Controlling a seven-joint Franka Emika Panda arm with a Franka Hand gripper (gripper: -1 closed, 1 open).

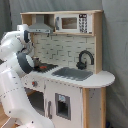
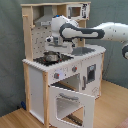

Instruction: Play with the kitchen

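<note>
While the white robot arm's gripper is hanging just over the small round metal pot on the black stovetop, I cannot tell if it is holding anything. The tall white and light-wood toy kitchen is standing on the wooden floor with its oven door hanging open. I think it should be going up slowly and straight, so the pot is not getting knocked.

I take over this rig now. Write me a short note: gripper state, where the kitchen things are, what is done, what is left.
Gripper: hangs over the stovetop in the second exterior view; open or shut cannot be told.
Kitchen: upright. A metal pot sits on the stovetop, just under the gripper. Oven door is swung open. Sink with black faucet is beside the stove; microwave is on the top shelf.
Done: oven door is open.
Left: open-ended play; the pot is the nearest thing to handle, and the oven door could probably be closed.
</note>
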